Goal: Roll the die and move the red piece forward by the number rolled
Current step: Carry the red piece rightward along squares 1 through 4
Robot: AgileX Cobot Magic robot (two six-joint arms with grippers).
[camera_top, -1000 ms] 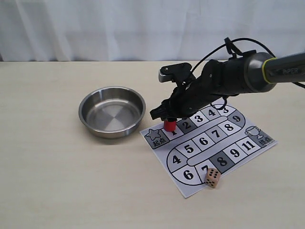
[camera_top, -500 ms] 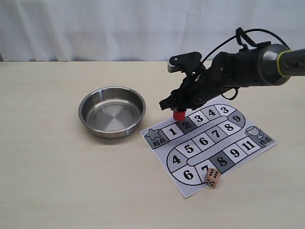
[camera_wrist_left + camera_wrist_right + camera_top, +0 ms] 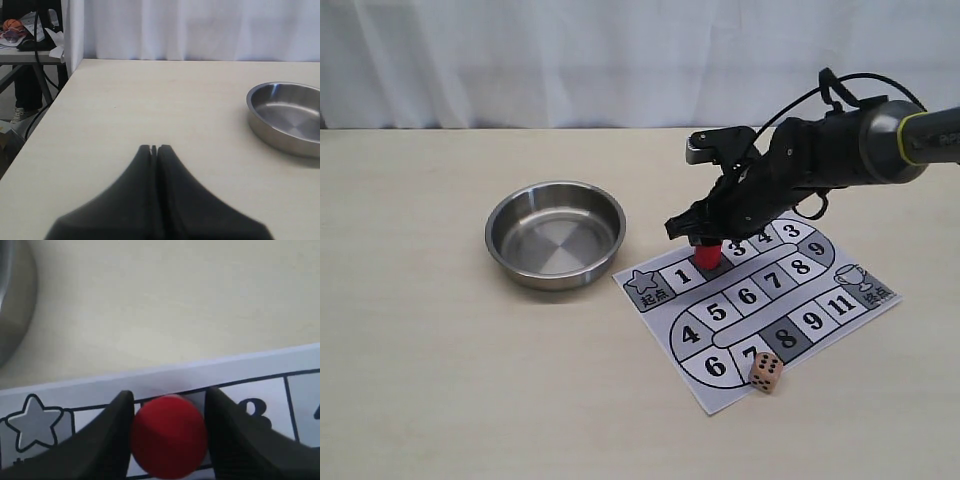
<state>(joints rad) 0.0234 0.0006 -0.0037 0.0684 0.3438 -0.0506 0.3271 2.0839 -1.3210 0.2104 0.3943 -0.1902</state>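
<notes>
The red piece [image 3: 707, 254] is a small red cylinder over the dark square 2 of the numbered paper board [image 3: 775, 312]. My right gripper [image 3: 705, 243] reaches down from the right and is shut on it. In the right wrist view the red piece [image 3: 169, 435] fills the space between both black fingers [image 3: 117, 432], beside the star square. Whether it rests on the paper I cannot tell. The die [image 3: 766, 372], a pale wooden cube with black pips, sits at the board's front edge by square 7. My left gripper [image 3: 155, 148] is shut and holds nothing.
A round steel bowl [image 3: 555, 232] stands left of the board, and the left wrist view shows the bowl's rim [image 3: 260, 127] too. A white curtain hangs behind the table. The table's left edge and clutter beyond it show in the left wrist view.
My right gripper lifted the red piece off square 1, carried it rightwards, and now has it lower over square 2. The die and bowl stayed put.
</notes>
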